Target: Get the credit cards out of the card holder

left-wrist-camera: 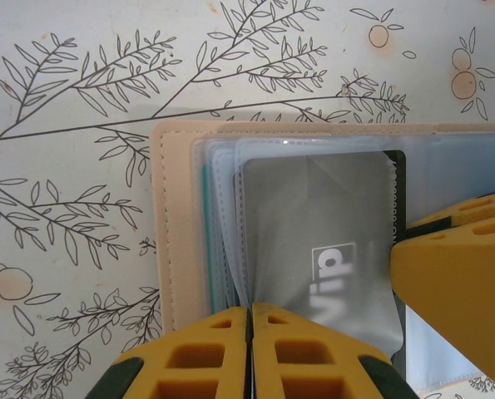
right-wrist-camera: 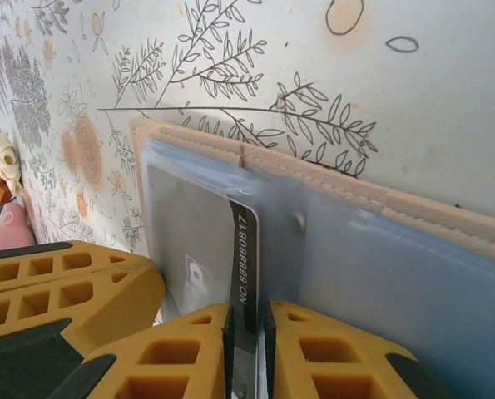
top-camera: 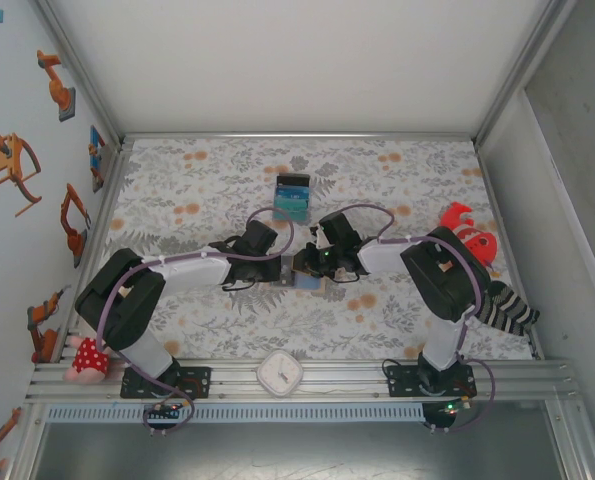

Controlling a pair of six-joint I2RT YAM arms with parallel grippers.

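Observation:
The tan card holder (left-wrist-camera: 174, 233) lies open on the floral cloth, its clear sleeves fanned out. It sits mid-table between both grippers (top-camera: 305, 280). My left gripper (left-wrist-camera: 250, 314) is shut on the near edge of a clear sleeve, and it shows in the top view (top-camera: 287, 268). A credit card (right-wrist-camera: 245, 249), grey with a black numbered edge, sticks partly out of a sleeve. My right gripper (right-wrist-camera: 245, 324) is part open around that black edge, meeting the left one from the right (top-camera: 319, 266). The tan stitched rim (right-wrist-camera: 339, 187) lies behind the card. The same card shows through the plastic (left-wrist-camera: 314, 216).
A teal-and-black block (top-camera: 293, 196) stands behind the grippers. A white round clock (top-camera: 279, 373) rests on the front rail. A red toy (top-camera: 467, 232) and a striped sock (top-camera: 507, 308) lie at the right, and a red spotted toy (top-camera: 85, 360) at the front left.

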